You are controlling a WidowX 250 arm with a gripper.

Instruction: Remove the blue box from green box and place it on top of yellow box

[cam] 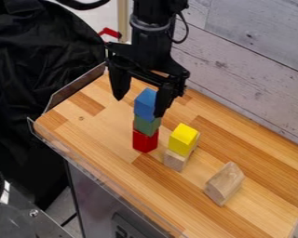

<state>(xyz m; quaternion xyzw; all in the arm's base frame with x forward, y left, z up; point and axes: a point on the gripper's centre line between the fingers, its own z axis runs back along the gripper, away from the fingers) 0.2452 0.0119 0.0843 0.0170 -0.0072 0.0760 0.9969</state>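
The gripper (pixel 139 104) hangs over the upper part of the table with its fingers spread wide apart. One finger is close by the right side of the blue box (pixel 145 104), partly in front of it, and the other finger is well off to the left. The blue box rests on the green box (pixel 146 125), which sits on a red block (pixel 145 141). Right of this stack, the yellow box (pixel 183 139) stands on a plain wooden block (pixel 176 160).
A loose wooden block (pixel 225 184) with a slanted top stands at the lower right of the wooden table (pixel 102 135). A clear rim (pixel 108 179) runs along the near edge. A plank wall (pixel 251 60) rises behind the table.
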